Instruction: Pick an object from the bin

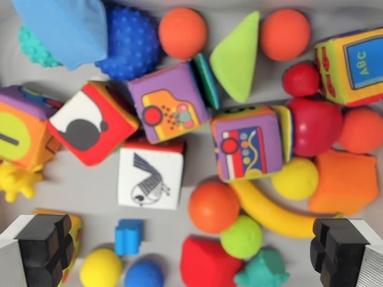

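The wrist view looks straight down into a grey bin [90, 191] full of toys. My gripper [191, 251] is open, its black fingers [45, 248] at the lower corners, holding nothing. Between them lie an orange ball [213, 207], a green ball [241, 237], a red block [209, 262], a small blue brick [128, 235], a yellow ball [100, 268] and a blue ball [143, 274]. Just above sit a white bird cube [150, 177] and a yellow banana [269, 212].
Farther up lie soft picture cubes [167, 101] [246, 143], a red-and-white cube [91, 122], an ABC cube [353, 66], orange balls [182, 33] [285, 34], a green wedge [238, 57], a blue knobbly ball [130, 42], a red apple [314, 125] and an orange block [347, 182].
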Action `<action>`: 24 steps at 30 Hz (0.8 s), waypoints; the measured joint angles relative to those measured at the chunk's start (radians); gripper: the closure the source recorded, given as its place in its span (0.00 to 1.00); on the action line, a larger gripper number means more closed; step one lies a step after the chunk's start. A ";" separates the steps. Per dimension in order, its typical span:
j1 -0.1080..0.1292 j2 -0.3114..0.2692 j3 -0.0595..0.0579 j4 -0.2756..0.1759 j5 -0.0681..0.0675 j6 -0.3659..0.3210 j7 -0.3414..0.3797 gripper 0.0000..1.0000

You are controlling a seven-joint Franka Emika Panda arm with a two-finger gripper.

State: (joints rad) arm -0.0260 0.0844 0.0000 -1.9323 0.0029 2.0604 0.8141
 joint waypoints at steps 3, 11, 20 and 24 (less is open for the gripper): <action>0.001 -0.005 0.001 -0.013 0.000 0.007 0.002 0.00; 0.006 -0.018 0.004 -0.057 0.000 0.036 0.011 0.00; 0.013 -0.038 0.008 -0.121 0.000 0.077 0.025 0.00; 0.016 -0.046 0.011 -0.152 0.000 0.098 0.031 0.00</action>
State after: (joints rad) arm -0.0101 0.0383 0.0114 -2.0848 0.0029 2.1584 0.8454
